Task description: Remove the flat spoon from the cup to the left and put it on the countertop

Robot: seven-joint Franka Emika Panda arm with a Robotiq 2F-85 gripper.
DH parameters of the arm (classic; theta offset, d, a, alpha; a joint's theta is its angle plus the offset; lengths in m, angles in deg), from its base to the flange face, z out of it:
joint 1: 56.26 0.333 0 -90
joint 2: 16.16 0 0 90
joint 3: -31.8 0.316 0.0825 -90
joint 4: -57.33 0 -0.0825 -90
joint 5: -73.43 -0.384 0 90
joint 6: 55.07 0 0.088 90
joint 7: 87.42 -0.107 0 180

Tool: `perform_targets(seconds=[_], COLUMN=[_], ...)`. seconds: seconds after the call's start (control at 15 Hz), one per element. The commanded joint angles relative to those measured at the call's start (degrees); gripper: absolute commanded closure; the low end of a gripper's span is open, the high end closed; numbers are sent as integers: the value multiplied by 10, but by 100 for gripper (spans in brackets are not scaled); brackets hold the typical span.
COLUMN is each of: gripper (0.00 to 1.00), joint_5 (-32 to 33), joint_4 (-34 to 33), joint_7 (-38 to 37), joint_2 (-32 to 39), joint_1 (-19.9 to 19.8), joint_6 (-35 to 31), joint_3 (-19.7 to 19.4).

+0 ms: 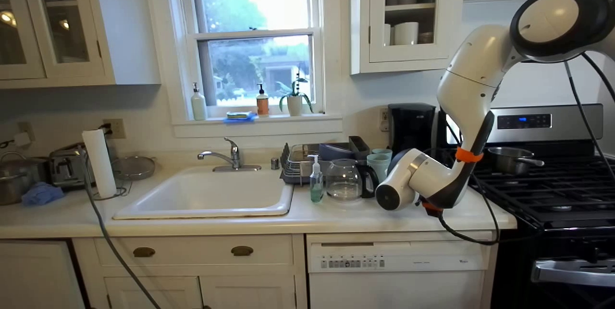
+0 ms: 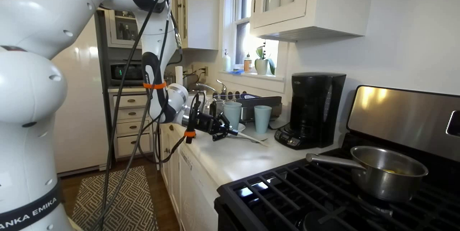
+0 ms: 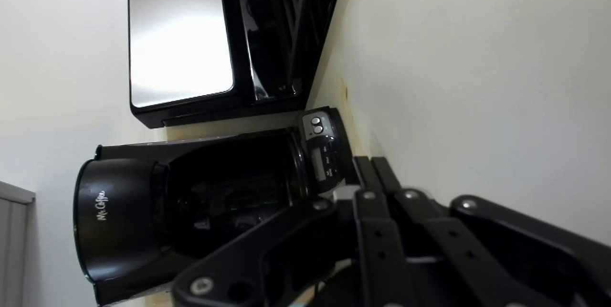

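In an exterior view my gripper (image 2: 233, 132) points over the countertop (image 2: 240, 155), its fingers together. A long pale flat spoon (image 2: 261, 143) runs out from its fingertips and slants down close over the countertop; I cannot tell whether its end touches. In the wrist view the gripper's fingertips (image 3: 371, 159) are almost together, and the spoon does not clearly show there. Two pale mint-green cups stand upright behind the gripper: the left cup (image 2: 233, 114) and another cup (image 2: 262, 119). In an exterior view the arm hides the gripper and spoon, and the front cup (image 1: 378, 164) shows partly.
A black coffee maker (image 2: 312, 112) stands right of the cups, close ahead in the wrist view (image 3: 119, 221). A thin dark thing (image 2: 264, 140) lies beside the spoon. A glass jug (image 1: 343, 181), soap bottle (image 1: 316, 181) and dish rack (image 1: 298, 167) stand near. A pot (image 2: 388, 177) sits on the stove.
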Motion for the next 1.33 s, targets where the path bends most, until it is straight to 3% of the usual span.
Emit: perform_targets(seconds=[0.0, 0.33, 0.47, 1.0, 1.2, 1.27], gripper=[99, 99, 72, 17, 1, 0], joint_5=[21, 21, 21, 19, 16, 14], joint_4=[-8, -7, -7, -10, -11, -12], joint_7=[7, 12, 13, 18, 26, 32], joint_2=[13, 13, 13, 8, 0, -3], joint_1=[-10, -12, -12, -13, -15, -17], joint_6=[-28, -45, -47, -52, -58, -61], joint_3=[0, 0, -1, 0, 0, 1])
